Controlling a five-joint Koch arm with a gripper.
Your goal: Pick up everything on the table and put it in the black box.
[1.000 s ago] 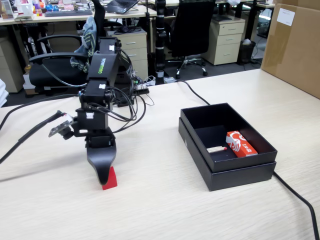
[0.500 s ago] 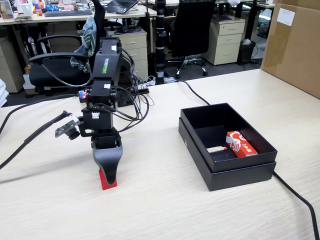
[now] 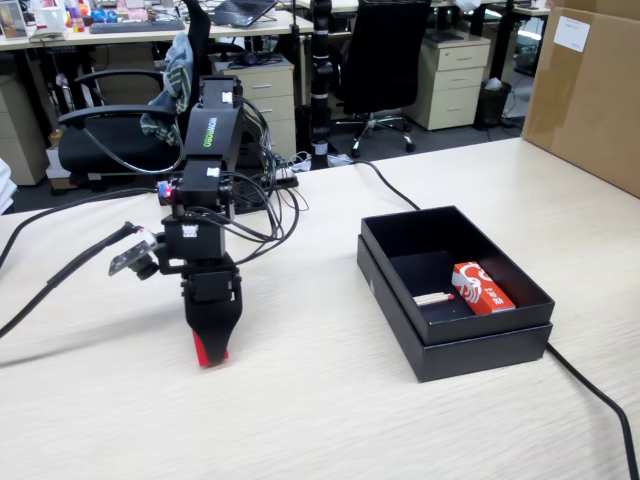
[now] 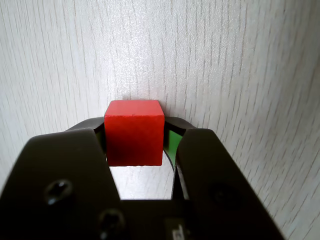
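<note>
Since a second ago the gripper [image 3: 210, 352] has been closing in over the red cube [image 3: 206, 350]: earlier the cube was showing as a full red face beside the black jaws, and now only a thin red sliver is peeking out between them in the fixed view. The arm [image 3: 205, 180] has also been straightening a little over the spot.

From the wrist view the gripper [image 4: 135, 142] is pressing both jaws against the cube [image 4: 134, 132], one on each side face, so it is narrowed to the cube's width and clamping it. A green strip is showing on the inside of the jaw at 3 o'clock. Whether the cube is resting on the table [image 3: 330, 410] or sitting just above it, I cannot tell.

Well apart from the gripper, toward 3 o'clock in the fixed view, the black box [image 3: 470, 355] is sitting open on the tabletop. Inside it an orange-red packet [image 3: 482, 287] with white print is lying against the wall at 3 o'clock, and a small pale stick-like piece [image 3: 433, 298] is lying on the dark floor just beside the packet, at its 9 o'clock. A black cable [image 3: 590, 395] is running past the box's near corner. At 1 o'clock a big brown carton [image 3: 590, 90] is standing on the table.
</note>
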